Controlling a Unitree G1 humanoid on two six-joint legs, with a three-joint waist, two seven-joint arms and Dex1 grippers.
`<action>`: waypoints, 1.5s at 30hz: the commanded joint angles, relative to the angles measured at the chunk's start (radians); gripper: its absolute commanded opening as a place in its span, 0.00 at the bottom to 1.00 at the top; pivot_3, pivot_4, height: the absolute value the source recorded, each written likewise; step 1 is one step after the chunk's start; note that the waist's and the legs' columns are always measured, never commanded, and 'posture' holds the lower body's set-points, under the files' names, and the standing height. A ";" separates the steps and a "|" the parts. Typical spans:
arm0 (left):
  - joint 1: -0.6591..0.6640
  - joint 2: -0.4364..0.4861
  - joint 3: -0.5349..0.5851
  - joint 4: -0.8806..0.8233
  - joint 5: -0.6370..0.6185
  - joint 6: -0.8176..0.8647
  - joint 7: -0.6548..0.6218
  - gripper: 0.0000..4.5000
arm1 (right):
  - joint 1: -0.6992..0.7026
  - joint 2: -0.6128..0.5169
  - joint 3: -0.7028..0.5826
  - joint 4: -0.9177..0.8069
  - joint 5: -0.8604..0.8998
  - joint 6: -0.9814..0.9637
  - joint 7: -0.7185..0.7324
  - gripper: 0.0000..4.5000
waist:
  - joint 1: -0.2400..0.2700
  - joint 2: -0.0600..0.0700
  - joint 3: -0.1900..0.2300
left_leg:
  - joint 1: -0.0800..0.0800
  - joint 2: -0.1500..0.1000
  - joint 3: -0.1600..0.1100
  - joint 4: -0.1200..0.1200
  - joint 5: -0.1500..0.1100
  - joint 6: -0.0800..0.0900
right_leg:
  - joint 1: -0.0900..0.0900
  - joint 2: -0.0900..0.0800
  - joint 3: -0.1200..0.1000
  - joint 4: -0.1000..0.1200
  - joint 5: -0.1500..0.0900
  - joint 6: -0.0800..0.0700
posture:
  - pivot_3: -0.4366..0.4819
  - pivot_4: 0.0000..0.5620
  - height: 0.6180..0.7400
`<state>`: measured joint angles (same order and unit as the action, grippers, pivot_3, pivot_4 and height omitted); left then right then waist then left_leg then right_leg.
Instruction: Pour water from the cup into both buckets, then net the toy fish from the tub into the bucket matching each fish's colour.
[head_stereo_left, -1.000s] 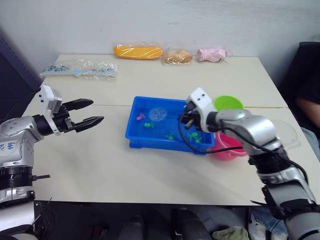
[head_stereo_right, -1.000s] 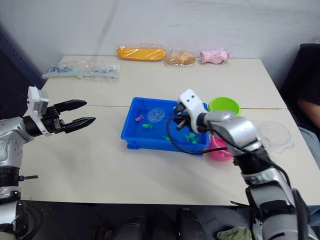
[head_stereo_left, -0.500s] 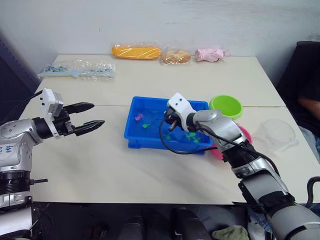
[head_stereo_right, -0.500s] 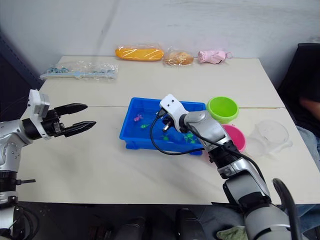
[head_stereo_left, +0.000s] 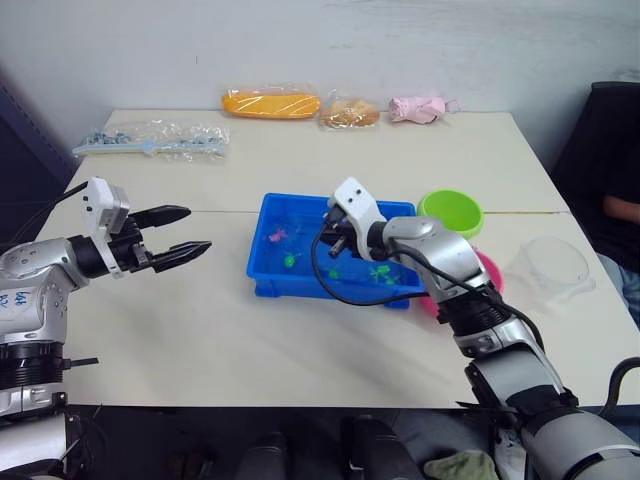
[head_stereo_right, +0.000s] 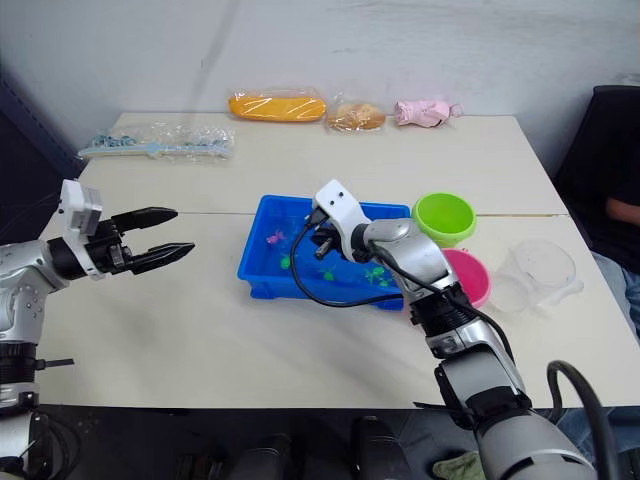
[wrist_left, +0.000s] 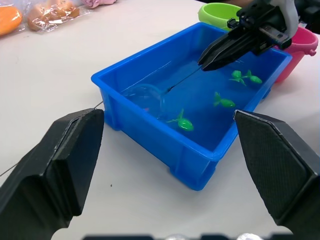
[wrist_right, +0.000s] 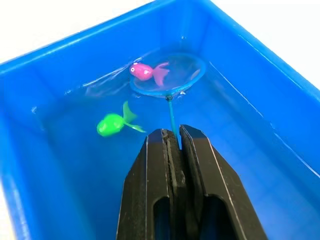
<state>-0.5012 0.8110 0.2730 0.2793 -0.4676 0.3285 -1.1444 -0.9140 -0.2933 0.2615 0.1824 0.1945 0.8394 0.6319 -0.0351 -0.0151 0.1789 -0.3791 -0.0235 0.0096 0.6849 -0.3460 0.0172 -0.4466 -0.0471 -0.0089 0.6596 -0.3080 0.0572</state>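
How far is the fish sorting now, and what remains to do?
Done, apparently: the cup stands set down beside the pink bucket. In hand: the right gripper, shut on the net, has the hoop in the tub at a pink fish. Left: four green fish, such as one, remain in the tub, for the green bucket. The left gripper is open.

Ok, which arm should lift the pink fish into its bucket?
Right. The right gripper is shut on the net, with the pink fish at its hoop. The left gripper is open, off the tub.
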 joint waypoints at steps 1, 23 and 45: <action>-0.020 0.003 0.007 -0.025 -0.015 -0.001 0.000 1.00 | 0.019 -0.028 -0.057 -0.125 0.065 0.086 0.037 0.00 | 0.001 0.000 0.000 | 0.000 0.000 0.000 0.000 0.000 0.000 | 0.000 0.000 0.000 0.000 0.000 0.000 | 0.48 0.27 1.00; -0.187 -0.076 -0.128 0.022 -0.007 -0.008 -0.109 1.00 | 0.413 -0.341 -0.488 -0.709 0.364 0.361 0.056 0.00 | 0.011 0.000 0.000 | 0.000 0.000 -0.001 0.000 0.000 0.000 | 0.001 0.000 0.000 0.000 0.000 0.000 | 0.48 0.27 1.00; -0.285 -0.349 -0.278 -0.029 -0.061 0.015 -0.246 1.00 | 1.184 -0.384 -1.428 -1.131 0.765 0.334 -0.016 0.00 | 0.052 -0.001 -0.001 | 0.006 0.000 0.002 0.000 0.000 0.001 | 0.006 0.002 0.004 0.001 0.000 0.001 | 0.48 0.27 1.00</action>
<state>-0.7682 0.4626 -0.0134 0.2486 -0.5222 0.3635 -1.3791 0.2394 -0.6737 -1.1123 -0.9043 0.9661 1.2164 0.6235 0.0172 -0.0156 0.1783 -0.3721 -0.0237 0.0119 0.6848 -0.3460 0.0181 -0.4397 -0.0446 -0.0045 0.6600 -0.3076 0.0580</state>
